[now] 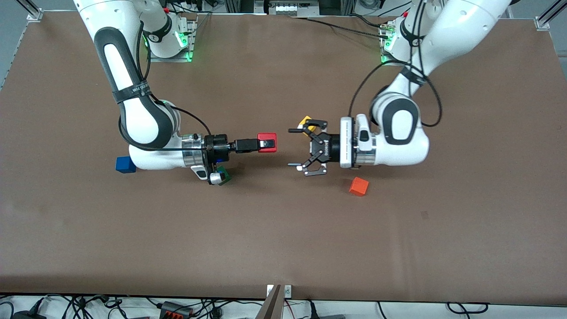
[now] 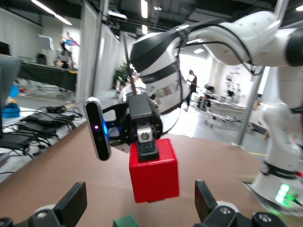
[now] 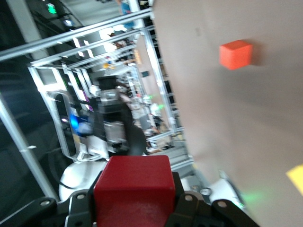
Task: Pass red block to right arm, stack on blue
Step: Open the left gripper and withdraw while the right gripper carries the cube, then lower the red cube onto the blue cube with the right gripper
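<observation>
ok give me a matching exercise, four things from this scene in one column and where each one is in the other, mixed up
Things:
1. red block
2. blue block
3. orange block
4. left gripper

Places or states:
A. on the table, nearer the front camera than the left arm's wrist
B. open, holding nothing, facing the red block
C. held above the table in the shut right gripper
D. on the table beside the right arm's forearm, toward that arm's end

Pairs: 1-C, 2-D, 3-A, 4-B
</observation>
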